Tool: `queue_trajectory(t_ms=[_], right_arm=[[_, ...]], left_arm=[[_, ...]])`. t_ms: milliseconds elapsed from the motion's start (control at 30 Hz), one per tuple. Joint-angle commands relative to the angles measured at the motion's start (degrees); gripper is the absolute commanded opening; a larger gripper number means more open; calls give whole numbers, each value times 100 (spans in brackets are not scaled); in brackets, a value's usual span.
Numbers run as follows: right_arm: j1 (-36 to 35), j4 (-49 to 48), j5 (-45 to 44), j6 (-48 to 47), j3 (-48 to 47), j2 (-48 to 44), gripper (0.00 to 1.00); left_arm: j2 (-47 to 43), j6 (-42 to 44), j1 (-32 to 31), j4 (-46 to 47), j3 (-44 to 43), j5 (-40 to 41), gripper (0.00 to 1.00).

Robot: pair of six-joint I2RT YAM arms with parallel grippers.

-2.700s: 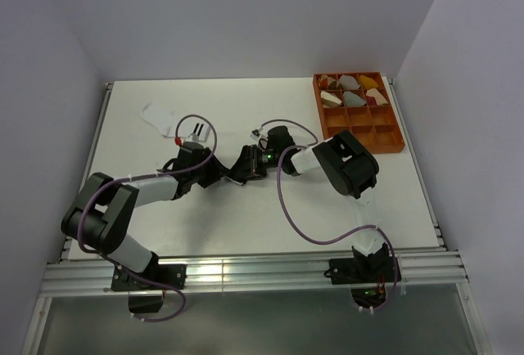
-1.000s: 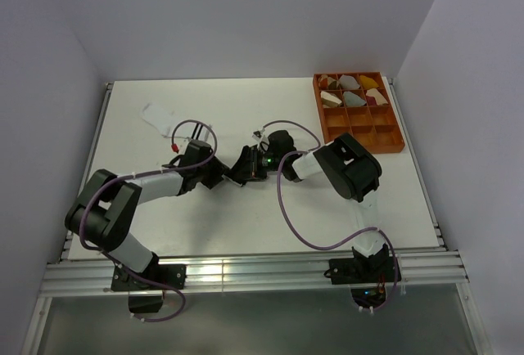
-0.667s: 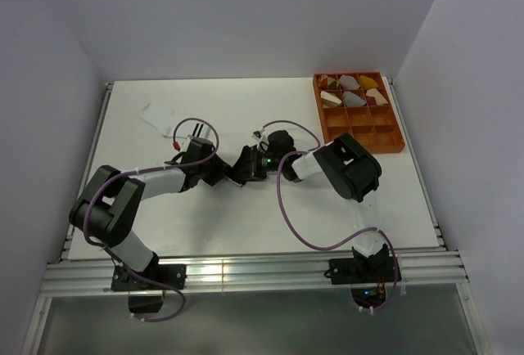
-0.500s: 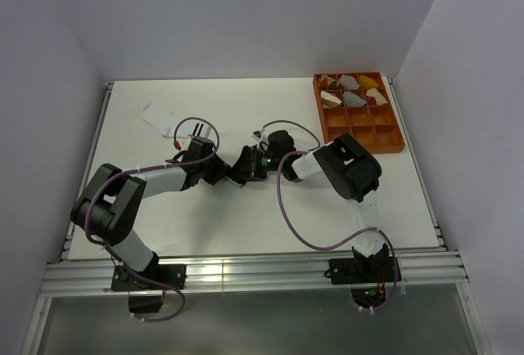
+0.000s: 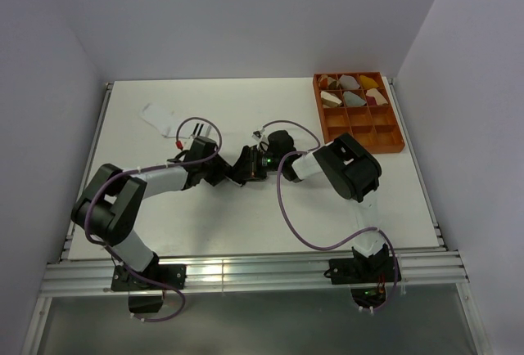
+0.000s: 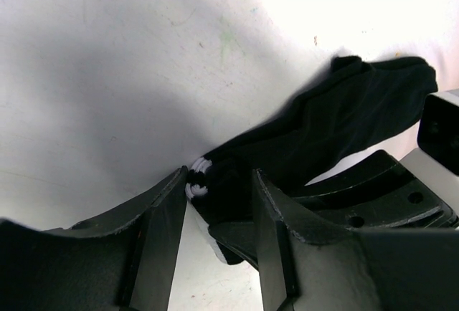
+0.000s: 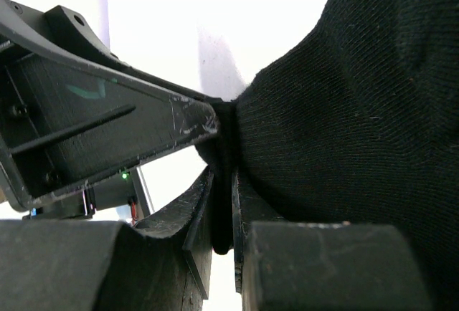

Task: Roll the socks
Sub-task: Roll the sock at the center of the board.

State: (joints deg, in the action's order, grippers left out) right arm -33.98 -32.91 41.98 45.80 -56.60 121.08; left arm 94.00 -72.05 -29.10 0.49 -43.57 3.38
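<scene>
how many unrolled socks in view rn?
2. The black sock is in the middle, its cuff between the left fingers, and it is also pinched in the right fingers. The white sock lies loose at the far left of the table. The arms could hide others.

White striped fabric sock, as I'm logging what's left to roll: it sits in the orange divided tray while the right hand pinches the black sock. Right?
Not quite. The white striped fabric sock lies flat on the white table, far left, not in the orange divided tray; the top external view shows it. The right hand does pinch the black fabric sock.
</scene>
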Motion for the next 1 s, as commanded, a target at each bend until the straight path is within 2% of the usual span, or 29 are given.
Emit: queue_trajectory(t_ms=[0, 300, 533, 700, 900, 933, 967], right_arm=[[-74, 522, -682, -194, 158, 65, 0], [-74, 399, -708, -98, 202, 56, 0], [-74, 337, -656, -54, 211, 56, 0], [-74, 259, -647, -19, 281, 30, 0], [-65, 258, -656, -27, 290, 12, 0], [-65, 232, -638, -27, 290, 4, 0], [-65, 215, -638, -27, 307, 4, 0]], left_arm=[[356, 218, -148, -1270, 112, 154, 48], [382, 218, -219, -1499, 112, 225, 42], [506, 393, -219, -1737, -20, 313, 44], [611, 543, -219, -1851, -116, 330, 40], [646, 683, -219, -1895, -178, 365, 28], [664, 736, -219, -1912, -187, 383, 19], [681, 771, -219, -1939, -204, 400, 16]])
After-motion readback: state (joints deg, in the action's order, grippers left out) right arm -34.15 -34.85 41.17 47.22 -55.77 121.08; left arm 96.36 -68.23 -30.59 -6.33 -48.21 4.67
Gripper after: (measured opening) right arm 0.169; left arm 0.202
